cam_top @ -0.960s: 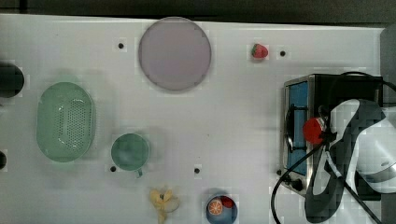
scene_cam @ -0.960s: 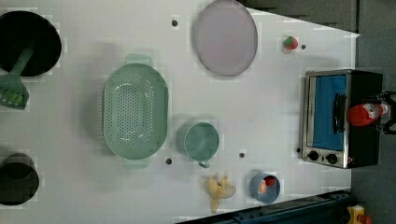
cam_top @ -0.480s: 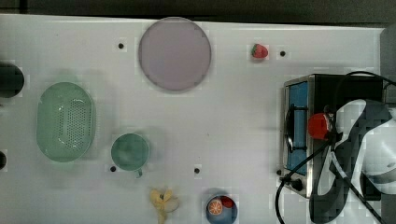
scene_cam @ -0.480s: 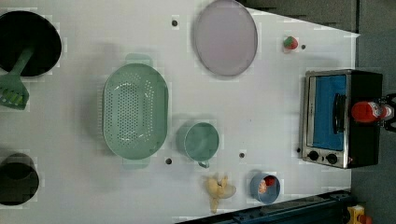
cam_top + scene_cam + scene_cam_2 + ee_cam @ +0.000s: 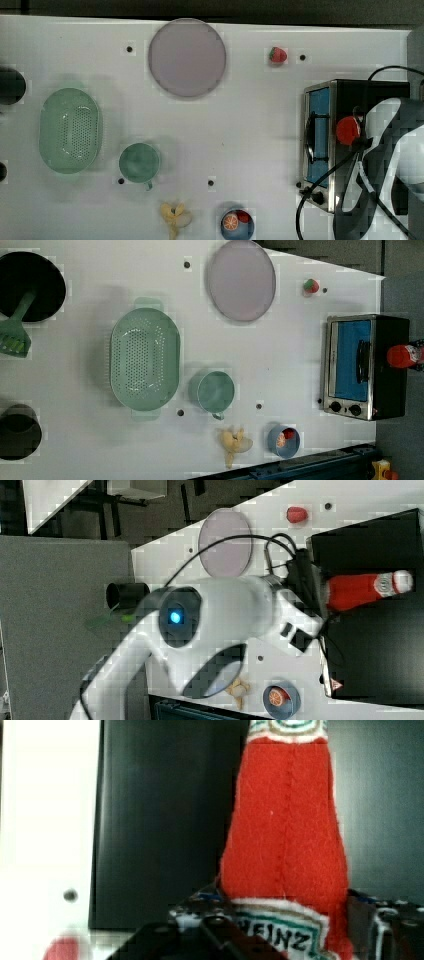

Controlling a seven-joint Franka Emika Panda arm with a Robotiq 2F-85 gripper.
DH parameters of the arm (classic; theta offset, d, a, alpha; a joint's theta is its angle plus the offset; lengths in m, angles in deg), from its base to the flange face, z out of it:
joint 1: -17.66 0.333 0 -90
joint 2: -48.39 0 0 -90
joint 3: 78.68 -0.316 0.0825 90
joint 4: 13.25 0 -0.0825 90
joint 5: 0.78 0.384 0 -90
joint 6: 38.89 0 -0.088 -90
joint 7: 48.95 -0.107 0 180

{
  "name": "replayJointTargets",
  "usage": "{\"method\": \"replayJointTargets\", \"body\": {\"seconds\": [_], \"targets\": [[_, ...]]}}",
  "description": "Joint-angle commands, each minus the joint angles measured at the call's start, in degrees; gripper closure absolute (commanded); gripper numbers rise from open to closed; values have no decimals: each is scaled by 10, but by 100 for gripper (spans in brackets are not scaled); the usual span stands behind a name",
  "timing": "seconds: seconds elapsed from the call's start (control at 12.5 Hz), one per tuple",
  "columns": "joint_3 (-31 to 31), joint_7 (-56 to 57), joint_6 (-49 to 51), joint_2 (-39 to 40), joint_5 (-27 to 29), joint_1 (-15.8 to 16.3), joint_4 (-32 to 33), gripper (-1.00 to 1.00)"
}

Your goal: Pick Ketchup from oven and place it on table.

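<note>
The jaws (image 5: 287, 936) are pressing in on the ketchup (image 5: 285, 845), one dark finger sitting against each side of the bottle's labelled lower body in the wrist view. The red bottle is held on its side above the black top of the toaster oven (image 5: 385, 92), part of it showing as a rounded red shape from above in the top view. In the right view the white arm (image 5: 225, 610) is reaching across to the bottle with black cables trailing along it.

The oven is sitting at the top view's right end of the white tabletop (image 5: 260, 125), its bluish glass door facing the top view's left. A small red strawberry (image 5: 278, 55) is lying near the oven, towards the top view's upper edge. Farther off, a round grey plate (image 5: 186, 57), a green cup (image 5: 139, 162) and a pale green colander (image 5: 71, 130) are resting well apart from one another. A peeled banana (image 5: 175, 215) and a blue bowl (image 5: 237, 223) holding fruit are lying just beside each other at the top view's lower edge.
</note>
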Motion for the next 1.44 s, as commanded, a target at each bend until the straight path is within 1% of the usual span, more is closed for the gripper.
{"method": "replayJointTargets", "body": {"seconds": [0.08, 0.32, 0.48, 0.64, 0.88, 1.04, 1.2, 1.28, 1.44], "targets": [[-15, 20, 82, -79, -37, 61, -63, -27], [-51, 20, 171, -128, -44, 105, -78, -27], [-88, 20, 200, -149, -44, 124, -73, -27], [-128, 20, 205, -160, -50, 138, -62, -27], [-187, 20, 204, -161, -104, 153, -36, -27], [-218, 20, 202, -161, -130, 159, 0, -27], [-234, 16, 186, -161, -132, 160, 46, -27], [-236, 9, 160, -161, -132, 160, 76, -27], [-235, -17, 78, -160, -132, 159, 146, -27]]}}
